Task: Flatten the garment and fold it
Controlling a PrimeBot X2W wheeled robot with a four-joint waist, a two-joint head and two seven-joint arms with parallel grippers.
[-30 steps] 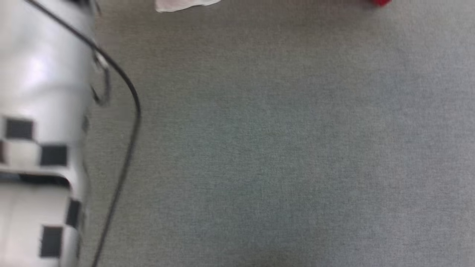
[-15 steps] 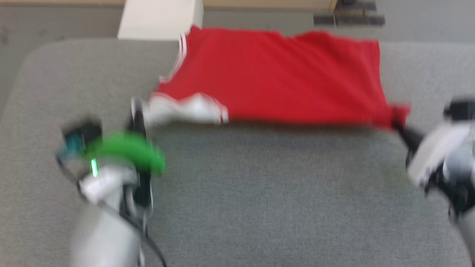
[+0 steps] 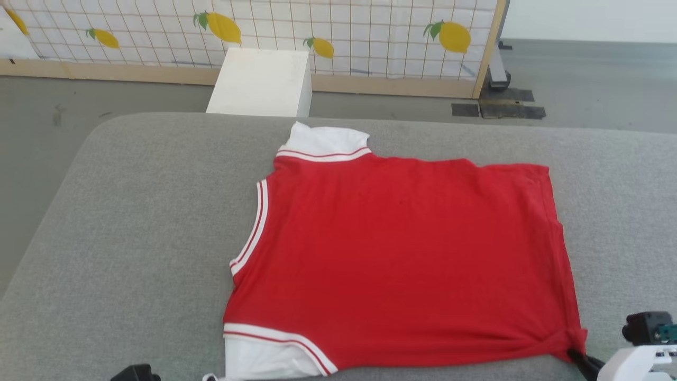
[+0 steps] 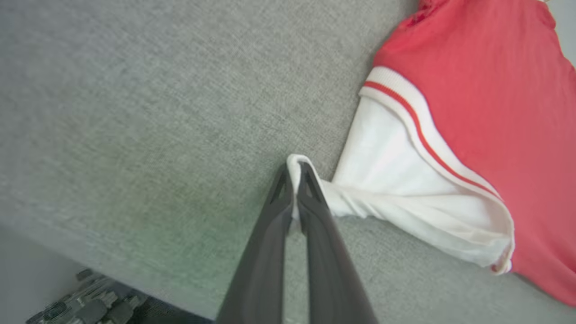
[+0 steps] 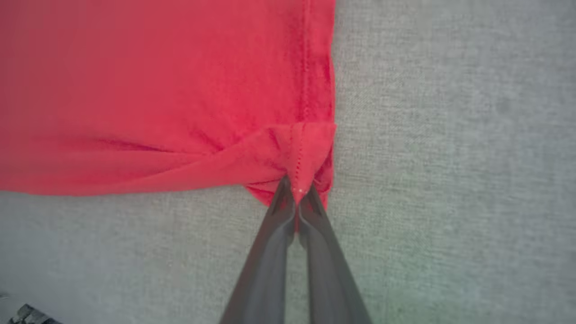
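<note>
Red jersey cloth, the garment (image 3: 402,254) lies spread flat on the grey fabric-covered bench (image 3: 148,211), reaching away from both end effectors toward the far edge. The left end effector (image 4: 295,173) has its two dark fingers pressed together on a pinch of the white sleeve (image 4: 405,193), which trails off to the right of its tips in a taut fold. The right end effector (image 5: 294,191) is clamped on the hem corner (image 5: 301,153), bunched just ahead of its tips, with the red body spreading to their left. Far beyond both, past the garment, a white box (image 3: 259,79) stands on the floor before a lemon-print panel (image 3: 370,32).
</note>
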